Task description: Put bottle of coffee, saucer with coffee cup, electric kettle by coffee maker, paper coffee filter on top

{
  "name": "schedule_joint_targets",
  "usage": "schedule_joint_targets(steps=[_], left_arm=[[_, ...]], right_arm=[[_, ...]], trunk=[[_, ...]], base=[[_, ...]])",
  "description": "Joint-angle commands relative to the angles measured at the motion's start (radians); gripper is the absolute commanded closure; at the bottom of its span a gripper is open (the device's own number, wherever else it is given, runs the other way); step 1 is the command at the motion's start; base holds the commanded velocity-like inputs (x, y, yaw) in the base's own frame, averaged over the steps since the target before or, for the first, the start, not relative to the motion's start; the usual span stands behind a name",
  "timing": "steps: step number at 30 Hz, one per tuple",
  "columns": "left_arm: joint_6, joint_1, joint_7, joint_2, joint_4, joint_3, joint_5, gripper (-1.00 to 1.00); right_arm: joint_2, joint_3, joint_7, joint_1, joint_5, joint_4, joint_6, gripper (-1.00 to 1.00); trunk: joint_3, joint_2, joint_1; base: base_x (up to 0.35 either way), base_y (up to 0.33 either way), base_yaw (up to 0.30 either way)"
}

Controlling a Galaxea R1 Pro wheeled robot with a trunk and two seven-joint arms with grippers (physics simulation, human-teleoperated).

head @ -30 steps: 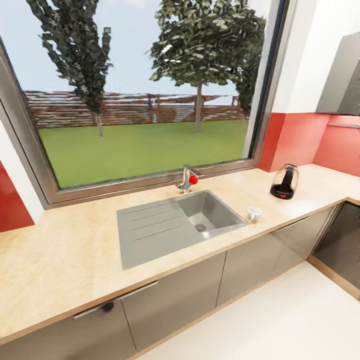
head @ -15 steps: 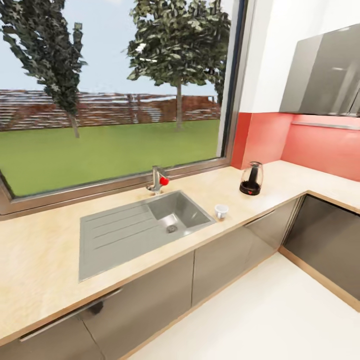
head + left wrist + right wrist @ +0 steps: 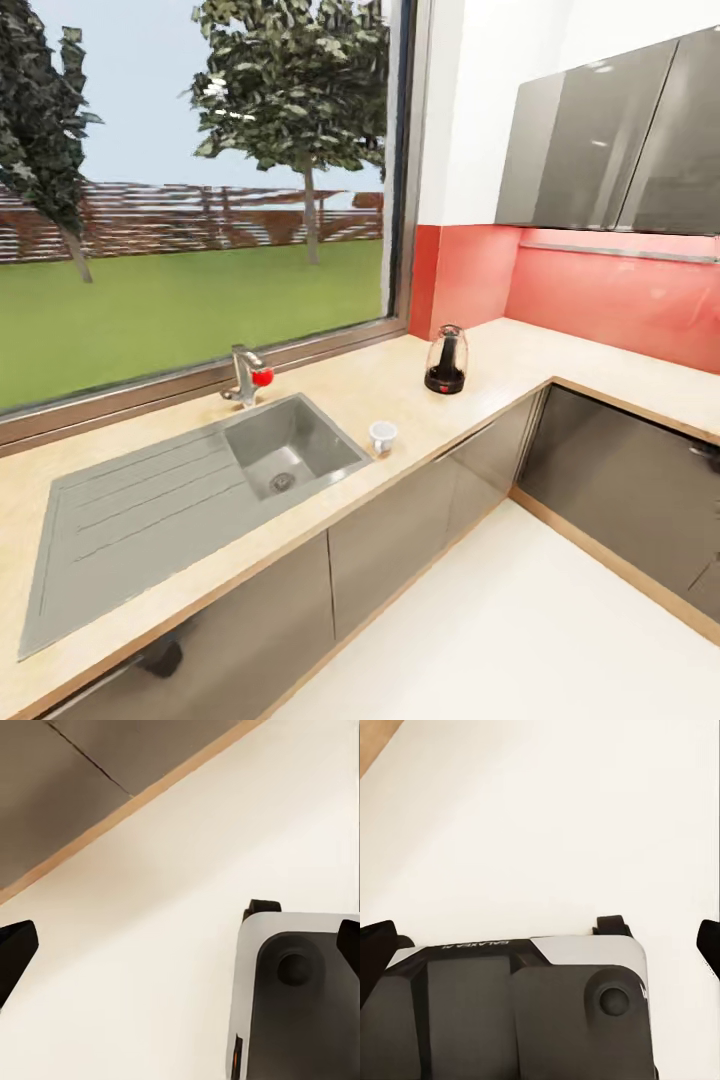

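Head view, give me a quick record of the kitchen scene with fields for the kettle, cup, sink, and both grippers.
kettle: electric kettle upright on the kitchen countertop, near the red backsplash corner
cup: coffee cup on the countertop near its front edge, just right of the sink
saucer under cup: none seen
left gripper: open, empty, over the floor
right gripper: open, empty, over the floor

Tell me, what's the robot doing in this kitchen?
Nothing is being handled right now. The robot faces the kitchen countertop, where the electric kettle stands near the corner and the coffee cup sits by the sink. Both arms hang low over the pale floor: the left gripper and right gripper are open, holding nothing.
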Motion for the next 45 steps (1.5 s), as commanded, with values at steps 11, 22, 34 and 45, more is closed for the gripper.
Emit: schedule_joint_targets(steps=[11, 22, 34, 45], left_arm=[[-0.004, -0.001, -0.005, -0.004, 0.000, 0.004, -0.008, -1.00], [-0.004, -0.001, -0.006, -0.006, 0.001, 0.003, -0.008, -1.00], [0.011, 0.001, -0.006, 0.002, 0.040, 0.000, -0.011, -1.00], [0.161, 0.033, -0.015, 0.008, 0.112, -0.001, -0.058, -1.00]], right_arm=[[0.000, 0.008, 0.002, -0.001, -0.010, -0.001, 0.005, -1.00], [0.000, 0.008, 0.002, -0.001, -0.010, -0.001, 0.005, -1.00], [-0.012, 0.008, 0.002, -0.001, -0.010, 0.000, 0.005, -1.00], [-0.028, 0.008, 0.002, -0.001, -0.010, 0.000, 0.005, -1.00]], trunk=[[-0.002, -0.002, 0.001], [-0.002, -0.002, 0.001], [0.000, -0.002, 0.001], [0.006, -0.002, 0.001]], base=[[0.306, -0.109, -0.266], [0.236, -0.213, -0.267], [0.214, -0.229, -0.267], [0.212, -0.229, -0.250]])
